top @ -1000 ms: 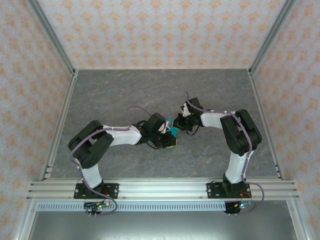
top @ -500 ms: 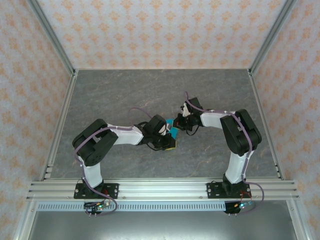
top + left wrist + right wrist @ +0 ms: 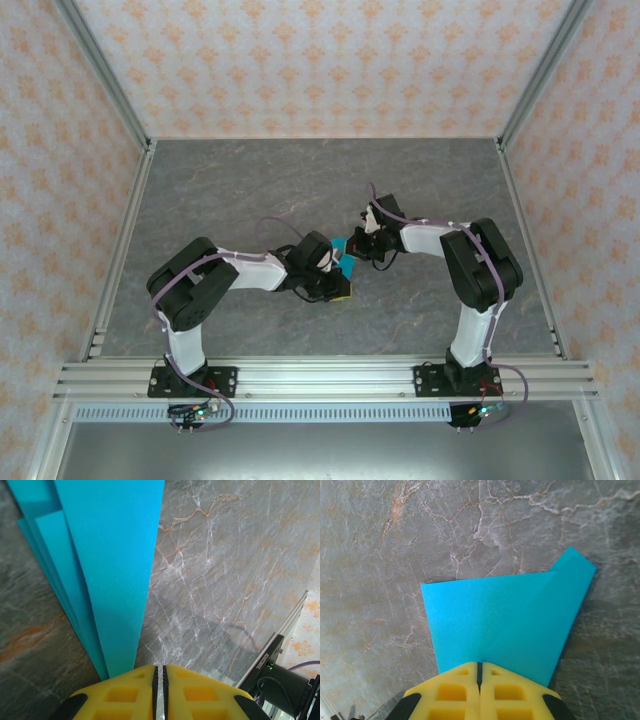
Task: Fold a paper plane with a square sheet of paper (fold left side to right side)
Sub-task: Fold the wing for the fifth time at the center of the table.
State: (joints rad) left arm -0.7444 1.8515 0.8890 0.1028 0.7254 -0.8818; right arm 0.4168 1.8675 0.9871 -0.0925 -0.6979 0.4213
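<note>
left hand point(image 3: 159, 669): slightly open, blue paper point(image 3: 505, 615) at its tips | right hand point(image 3: 480, 666): pressed together over paper's near edge | worktop point(image 3: 395, 540) beneath

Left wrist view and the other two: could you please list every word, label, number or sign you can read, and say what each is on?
White print on the black part at the lower right of the left wrist view: one short line, too small and tilted to read.
Folded blue paper: no print.
Marbled table: no print.
Nothing else bears legible text.
</note>
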